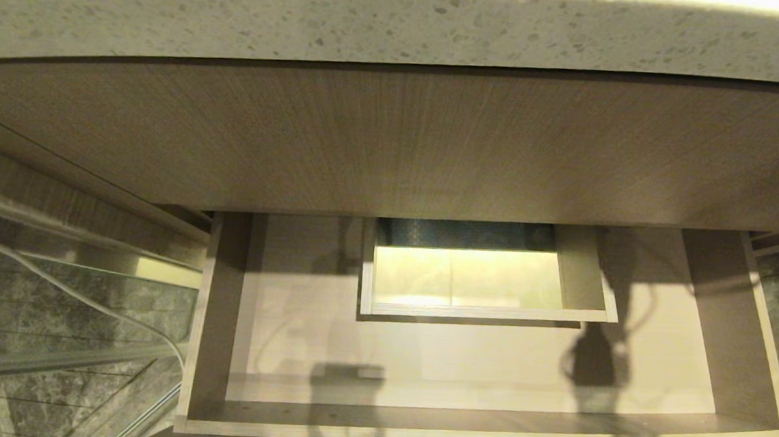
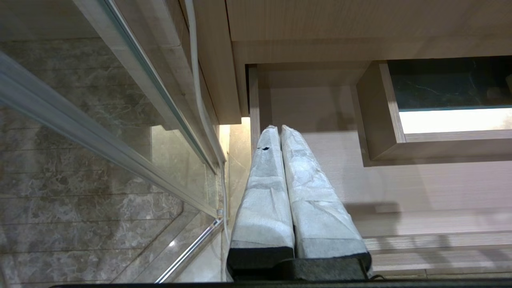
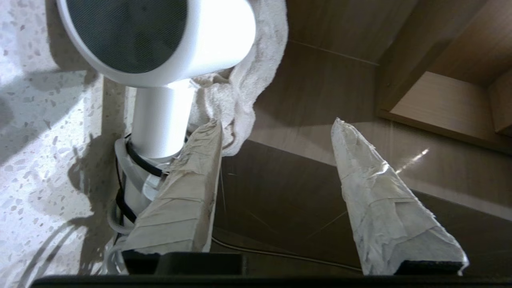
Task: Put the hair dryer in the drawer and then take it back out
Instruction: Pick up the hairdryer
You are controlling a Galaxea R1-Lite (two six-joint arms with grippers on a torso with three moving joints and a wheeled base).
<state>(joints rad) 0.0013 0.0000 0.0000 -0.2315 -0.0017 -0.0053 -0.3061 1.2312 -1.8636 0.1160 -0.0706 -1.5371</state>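
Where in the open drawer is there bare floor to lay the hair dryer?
The drawer floor is bare left of the boxed cut-out, right of it, and along the strip between it and the low front. The cut-out takes the middle rear.

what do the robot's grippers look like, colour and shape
Both grippers have two long tapered fingers wrapped in creased white tape or fabric, on black bases. The left gripper has clean wrapping with a small dark mark near one tip. The right gripper has wrapping that is frayed and more worn.
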